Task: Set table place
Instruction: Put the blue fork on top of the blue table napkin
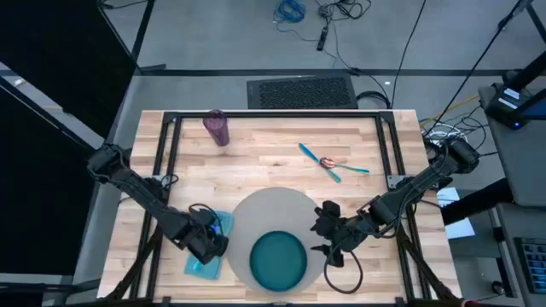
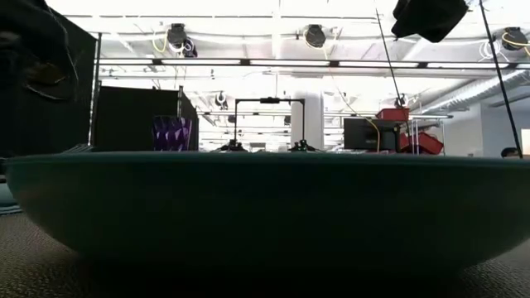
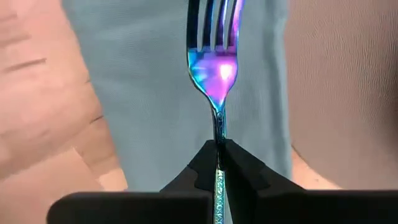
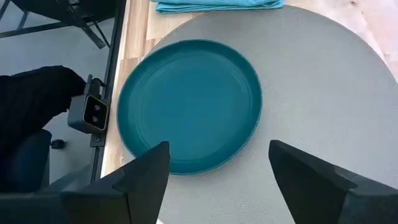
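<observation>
A round grey-beige mat (image 1: 273,217) lies at the near middle of the table (image 1: 273,141), and a teal plate (image 1: 277,260) sits on the mat's near part. A light-blue napkin (image 1: 205,260) lies left of the mat. My left gripper (image 1: 212,241) is over the napkin, shut on a shiny fork (image 3: 214,56). My right gripper (image 1: 327,234) stands open at the mat's right edge, its fingers apart to the right of the plate (image 4: 193,106) and touching nothing. A purple cup (image 1: 216,128) stands at the far left. Two teal-handled pieces of cutlery (image 1: 333,162) lie far right. My left gripper pinches the fork between its two fingers at the top of the handle (image 3: 219,144), just behind the neck. The fork sticks out ahead of the fingertips, in line with them, tines over the napkin (image 3: 155,93). Whether it rests on the cloth I cannot tell.
In the low view the plate (image 2: 265,207) fills the foreground on the mat (image 2: 50,265), with the cup (image 2: 172,132) behind it. Bare planks lie between the cup, the cutlery and the mat. A black frame (image 1: 171,128) borders the tabletop.
</observation>
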Robot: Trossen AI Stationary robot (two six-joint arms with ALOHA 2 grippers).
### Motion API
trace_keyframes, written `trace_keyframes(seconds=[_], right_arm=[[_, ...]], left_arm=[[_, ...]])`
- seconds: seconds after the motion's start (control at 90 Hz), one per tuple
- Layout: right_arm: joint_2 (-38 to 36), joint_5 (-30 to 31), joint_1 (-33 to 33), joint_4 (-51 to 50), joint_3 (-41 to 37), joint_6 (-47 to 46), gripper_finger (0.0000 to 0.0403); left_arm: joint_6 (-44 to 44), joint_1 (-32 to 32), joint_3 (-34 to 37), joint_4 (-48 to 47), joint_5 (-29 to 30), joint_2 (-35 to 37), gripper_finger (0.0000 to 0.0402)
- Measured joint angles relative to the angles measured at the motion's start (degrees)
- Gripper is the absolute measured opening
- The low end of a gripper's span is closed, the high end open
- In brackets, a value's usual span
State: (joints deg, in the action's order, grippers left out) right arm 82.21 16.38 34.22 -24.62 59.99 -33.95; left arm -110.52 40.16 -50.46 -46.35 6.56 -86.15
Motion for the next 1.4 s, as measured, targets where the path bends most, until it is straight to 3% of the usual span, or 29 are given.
trace_keyframes(seconds=[0.222,1.156,1.4], right_arm=[[0.0,-0.2,1.0,-0.4,0.0,0.6,0.0258],[0.0,0.0,2.3,0.9,0.0,-0.4,0.0258],[0.0,-0.2,2.3,0.8,0.0,-0.1,0.0258]], left_arm=[[-6.1,0.5,0.1,0.1,1.2,-0.5,0.0],[-2.7,0.5,1.0,3.1,0.7,-6.0,0.0001],[-3.0,0.4,1.0,0.3,1.3,-6.0,0.0039]])
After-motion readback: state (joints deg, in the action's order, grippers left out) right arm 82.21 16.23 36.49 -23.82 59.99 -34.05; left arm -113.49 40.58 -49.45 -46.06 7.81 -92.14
